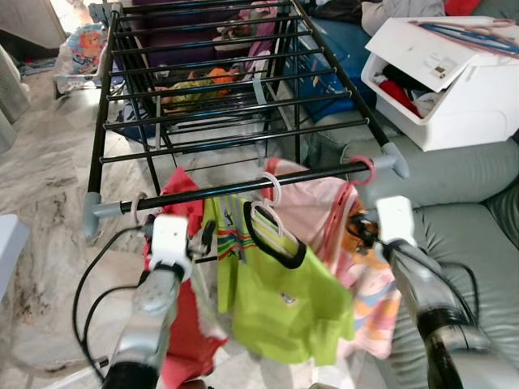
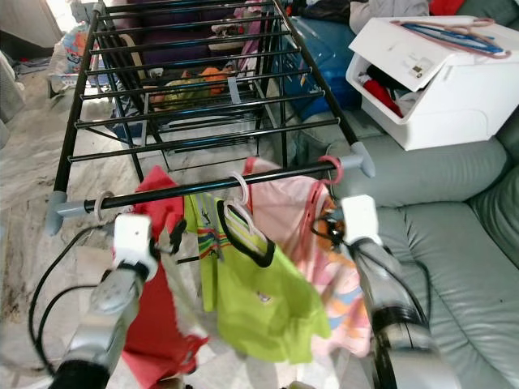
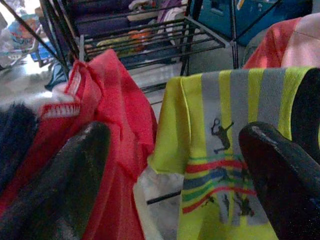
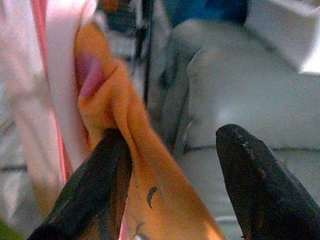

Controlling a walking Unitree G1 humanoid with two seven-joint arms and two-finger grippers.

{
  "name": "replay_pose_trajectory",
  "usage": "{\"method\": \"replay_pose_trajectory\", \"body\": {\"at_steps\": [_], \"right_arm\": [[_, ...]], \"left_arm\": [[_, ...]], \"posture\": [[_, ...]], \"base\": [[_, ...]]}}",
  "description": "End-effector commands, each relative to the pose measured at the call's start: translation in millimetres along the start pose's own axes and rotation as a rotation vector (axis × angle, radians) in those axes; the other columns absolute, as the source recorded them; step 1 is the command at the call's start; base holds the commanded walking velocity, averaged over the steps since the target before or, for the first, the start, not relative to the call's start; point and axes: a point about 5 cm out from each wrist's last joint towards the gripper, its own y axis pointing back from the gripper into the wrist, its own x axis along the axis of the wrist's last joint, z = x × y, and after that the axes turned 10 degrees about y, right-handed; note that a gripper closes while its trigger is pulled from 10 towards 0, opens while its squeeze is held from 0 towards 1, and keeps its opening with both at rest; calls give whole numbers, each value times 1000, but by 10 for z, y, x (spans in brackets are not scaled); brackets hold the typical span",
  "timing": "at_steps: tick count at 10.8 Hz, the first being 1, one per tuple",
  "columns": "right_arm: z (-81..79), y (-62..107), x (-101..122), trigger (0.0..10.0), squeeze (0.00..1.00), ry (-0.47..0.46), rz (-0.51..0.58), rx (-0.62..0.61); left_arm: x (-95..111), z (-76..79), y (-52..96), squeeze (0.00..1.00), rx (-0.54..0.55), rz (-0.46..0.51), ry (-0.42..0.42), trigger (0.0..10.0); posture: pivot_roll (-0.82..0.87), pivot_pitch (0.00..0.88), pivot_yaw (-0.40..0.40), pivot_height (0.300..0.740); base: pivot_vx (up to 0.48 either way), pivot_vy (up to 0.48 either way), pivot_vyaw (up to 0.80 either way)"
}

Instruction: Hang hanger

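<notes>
Red garment [image 1: 188, 324] bottom hem cut off by frame edge. White bin [image 1: 454, 77] clipped at right edge. Green shirt's hanger [image 1: 272, 215] mostly hidden inside collar.

We are looking down on a pale marbled stone floor [image 1: 49, 162], daylight washing in at the far left corner. A grey-green leather sofa [image 1: 454, 194] is running along the right side, a white storage box [image 1: 454, 81] sitting on its arm with the lid tipped open and clothes inside. A blue bin [image 2: 324, 57] is standing behind the sofa's end. A colourful bag [image 1: 83, 47] is resting on the floor at the far left
</notes>
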Motion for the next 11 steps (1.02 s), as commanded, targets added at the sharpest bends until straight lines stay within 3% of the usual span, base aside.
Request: {"method": "replay_pose_trajectory", "body": {"at_steps": [1,3,7,9,11], "right_arm": [[35,34,80,10000,1000,-3,69,-51],[80,183,65,10000,1000,-19,124,-138],[109,455,112,10000,1000,20,180,-274],[-2,614,70,10000,1000,-21,172,-259],[-75,669,121,10000,1000,-31,196,-214]], "left_arm": [[52,-74,15,0,34,13,-13,10000],[44,-73,36,0,36,5,43,10000],[63,-110,154,0,62,22,-11,10000],[64,-184,257,0,84,40,-44,10000],[94,-192,276,0,102,54,-61,10000]], "posture": [[-48,0,34,740],[-55,0,29,740],[-53,0,29,740],[-49,0,35,740],[-53,0,48,740]], "base": [[0,0,0],[0,0,0],[0,0,0],[0,0,0],[0,0,0]]}}
